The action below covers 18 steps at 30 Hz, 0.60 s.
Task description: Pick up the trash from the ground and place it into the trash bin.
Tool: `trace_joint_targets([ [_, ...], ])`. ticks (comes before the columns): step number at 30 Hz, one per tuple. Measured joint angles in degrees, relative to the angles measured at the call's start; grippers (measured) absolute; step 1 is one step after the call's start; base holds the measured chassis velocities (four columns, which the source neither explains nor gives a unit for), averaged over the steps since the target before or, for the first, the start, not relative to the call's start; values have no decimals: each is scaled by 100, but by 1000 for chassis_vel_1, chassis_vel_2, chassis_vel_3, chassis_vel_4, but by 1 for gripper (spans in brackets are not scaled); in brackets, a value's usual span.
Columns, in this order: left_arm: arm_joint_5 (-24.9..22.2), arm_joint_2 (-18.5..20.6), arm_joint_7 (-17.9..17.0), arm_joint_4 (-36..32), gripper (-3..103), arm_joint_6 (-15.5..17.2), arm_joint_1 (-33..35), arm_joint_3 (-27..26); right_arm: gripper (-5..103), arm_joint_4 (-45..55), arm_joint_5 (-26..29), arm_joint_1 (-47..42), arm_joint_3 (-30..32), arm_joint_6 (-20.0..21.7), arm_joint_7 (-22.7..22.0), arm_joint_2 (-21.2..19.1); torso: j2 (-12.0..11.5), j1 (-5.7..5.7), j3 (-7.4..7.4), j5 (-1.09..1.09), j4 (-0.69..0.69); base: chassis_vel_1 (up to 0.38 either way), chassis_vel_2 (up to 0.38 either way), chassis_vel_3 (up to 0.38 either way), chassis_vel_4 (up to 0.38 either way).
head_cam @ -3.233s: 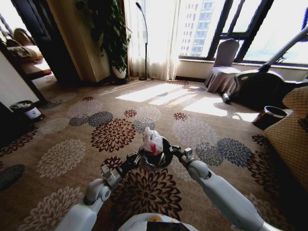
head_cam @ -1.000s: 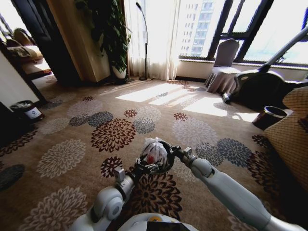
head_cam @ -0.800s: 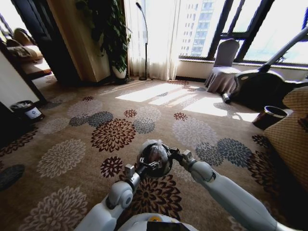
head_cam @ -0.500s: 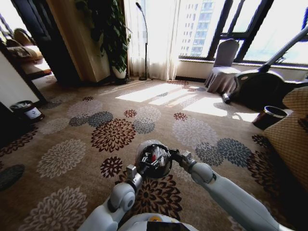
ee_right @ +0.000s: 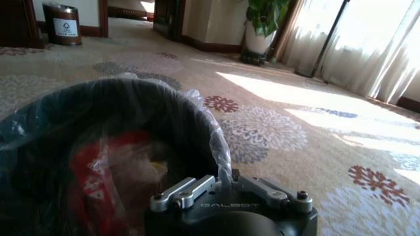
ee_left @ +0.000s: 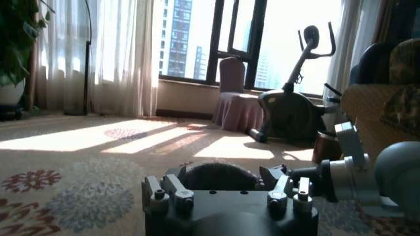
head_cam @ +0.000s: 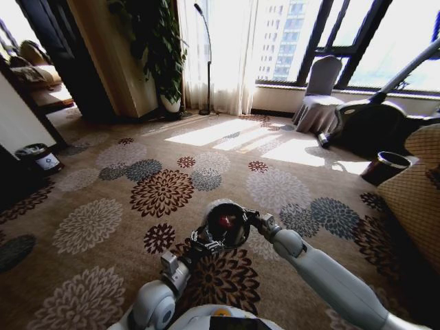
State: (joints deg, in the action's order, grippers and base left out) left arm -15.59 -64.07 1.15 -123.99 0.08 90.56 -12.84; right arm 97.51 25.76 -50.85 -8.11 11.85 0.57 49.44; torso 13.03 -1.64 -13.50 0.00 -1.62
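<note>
Two hands meet at the trash bin (head_cam: 222,225), which is held up in front of the robot above the patterned carpet (head_cam: 89,220). The right hand (ee_right: 226,194) is clamped on the bin's rim, its fingers (ee_right: 180,192) pinching the black wall together with the translucent liner (ee_right: 213,132), so this arm alone seems to carry the bucket. The left hand (head_cam: 201,242) sits just beside the near side of the bin, low against its rim; it is open, not clenched, and its wrist camera looks over the hand's housing at the dark bulge of the bin just ahead.

Inside the bin lies the trash (ee_right: 108,164): a red-printed piece under clear crumpled plastic, resting deep against the liner. From above it shows as a red spot in the dark opening.

Judging from this, the item is already in the bin. The risks lie in the grip and the crowding. A rim pinch on a slippery bag could slide, letting the bucket tilt and spill its load onto the carpet. The left hand, so close to the rim, could snag the loose liner and drag it out, or knock the bin against the right hand's hold.
</note>
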Motion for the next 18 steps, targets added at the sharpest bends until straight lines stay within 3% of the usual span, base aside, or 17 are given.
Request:
trace_joint_targets([
  [1, 517, -71, -95, 200, 74, -455, -17, -127, 0, 27, 48, -31, 85, -33, -57, 16, 0, 0, 0, -1, 1, 0, 0, 0, 0],
  [3, 1009, -202, -424, 386, 72, -851, -31, -332, 0, 98, 224, -72, 205, -54, -240, 73, 0, 0, 0, -1, 0, 0, 0, 0, 0],
  [4, 1009, -202, -424, 386, 72, -851, -31, -332, 0, 98, 224, -72, 205, -54, -240, 73, 0, 0, 0, -1, 0, 0, 0, 0, 0],
  [6, 1231, -342, -837, 472, 83, -1047, -44, -527, 0, 208, 468, -103, 269, -55, -475, 122, 0, 0, 0, 0, -1, 0, 0, 0, 0],
  [7, 1311, -447, -1212, 551, 88, -1099, -84, -711, 0, 332, 622, -134, 280, -54, -628, 132, 0, 0, 0, 0, -1, 0, 0, 0, 0],
  [8, 1311, -447, -1212, 551, 88, -1099, -84, -711, 0, 332, 622, -134, 280, -54, -628, 132, 0, 0, 0, 0, -1, 0, 0, 0, 0],
  [10, 1322, -612, -1532, 684, 98, -1105, -169, -1060, 0, 474, 612, -207, 216, -45, -657, 88, 0, 0, 0, 0, -1, 0, 0, 0, 0],
  [14, 1252, -879, -1658, 927, 100, -1151, -240, -1716, 0, 602, 438, -422, 172, 41, -566, 61, 0, 0, 0, -1, 0, 0, 0, 0, 0],
  [16, 1258, -904, -1659, 974, 100, -1182, -243, -1785, 0, 631, 425, -461, 174, 50, -562, 61, 0, 0, 0, -1, 0, 0, 0, 0, 0],
  [18, 1336, -1004, -1657, 1260, 100, -1392, -258, -2104, 0, 796, 383, -642, 198, 71, -537, 40, 0, 0, 0, 0, 0, 0, 0, 0, 0],
])
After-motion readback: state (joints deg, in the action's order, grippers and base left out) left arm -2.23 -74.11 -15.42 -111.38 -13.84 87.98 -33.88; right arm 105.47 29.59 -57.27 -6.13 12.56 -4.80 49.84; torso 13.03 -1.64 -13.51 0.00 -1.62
